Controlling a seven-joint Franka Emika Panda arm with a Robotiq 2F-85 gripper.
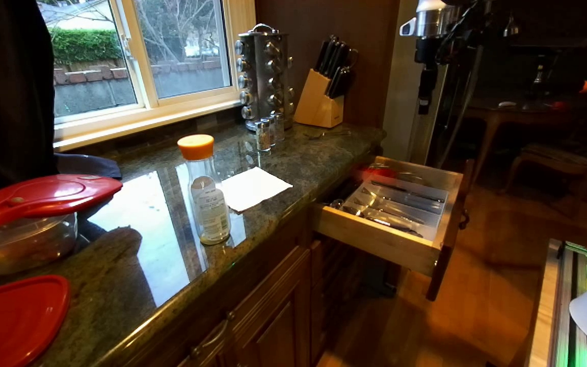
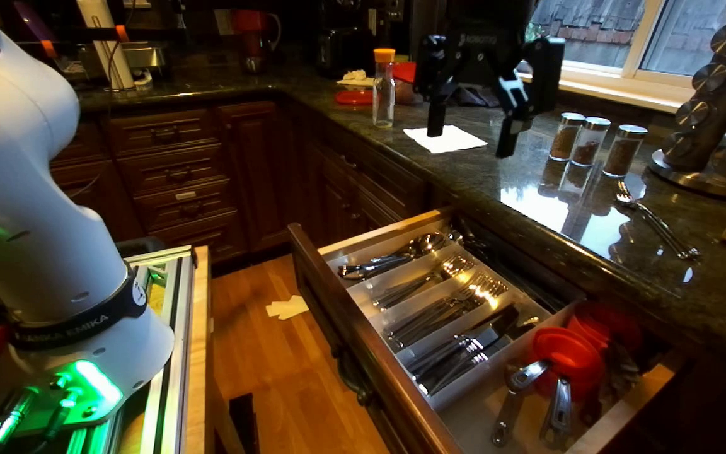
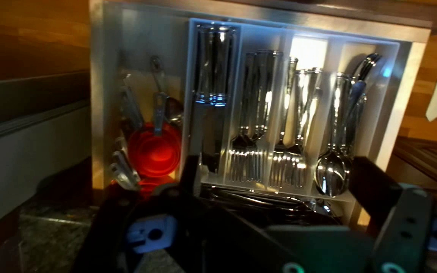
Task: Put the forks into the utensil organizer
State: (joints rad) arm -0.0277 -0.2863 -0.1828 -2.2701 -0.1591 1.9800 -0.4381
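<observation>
Pale translucent utensil organizer (image 3: 266, 40), rectangular, in an open wooden drawer (image 1: 375, 239) below the front edge of the dark stone surface (image 1: 319, 153); silvery metal forks (image 3: 247, 163) in two middle compartments. At least one further fork (image 2: 653, 222) visible from here near the surface's end corner. Black end effector (image 2: 471, 135) raised, jaws apart.

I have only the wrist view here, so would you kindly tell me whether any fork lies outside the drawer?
Observer: Yes; in an exterior view, at least one fork lies on the counter, its tines toward three small jars.
Operator: Thank you; what stands near it besides those jars?
Observer: In an exterior view, a wooden knife block and a tall metal rack.
Operator: And what stands farther along that counter?
Observer: In both exterior views, a clear bottle with an orange cap, near a white sheet.
</observation>
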